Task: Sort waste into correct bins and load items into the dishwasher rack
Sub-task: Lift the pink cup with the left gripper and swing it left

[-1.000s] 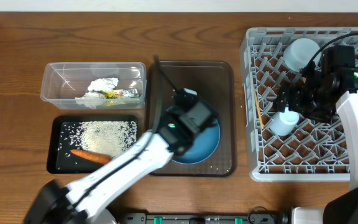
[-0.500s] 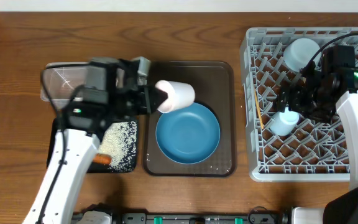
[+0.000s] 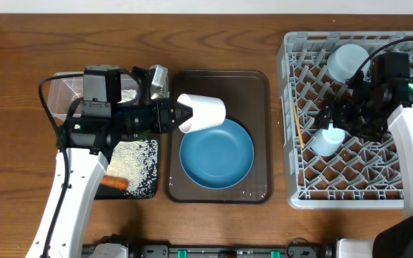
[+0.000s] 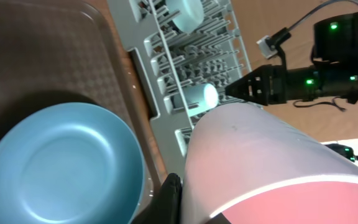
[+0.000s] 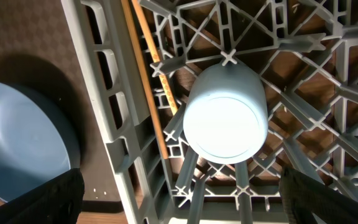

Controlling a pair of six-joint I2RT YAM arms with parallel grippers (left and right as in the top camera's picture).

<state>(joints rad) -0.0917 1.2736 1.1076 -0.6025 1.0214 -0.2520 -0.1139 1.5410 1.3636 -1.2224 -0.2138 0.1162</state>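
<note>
- Counter: brown wood grain.
- Serving tray: dark brown, finely dotted.
- Plate on the serving tray: plain blue.
- Pink cup over the serving tray: pale outside, pink inside.
- Rack right of the serving tray: grey lattice, with a light-blue cup in it.
- Black tray left of the serving tray: white rice, orange carrot.

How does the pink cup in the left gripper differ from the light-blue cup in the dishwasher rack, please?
The pink cup is clamped in the shut left gripper and held on its side above the brown tray. The light-blue cup rests base-up, ungripped, among the pegs of the dishwasher rack. The pink cup is pale pink, while the light-blue cup is pale blue. Both are small, plain, handleless cups.
</note>
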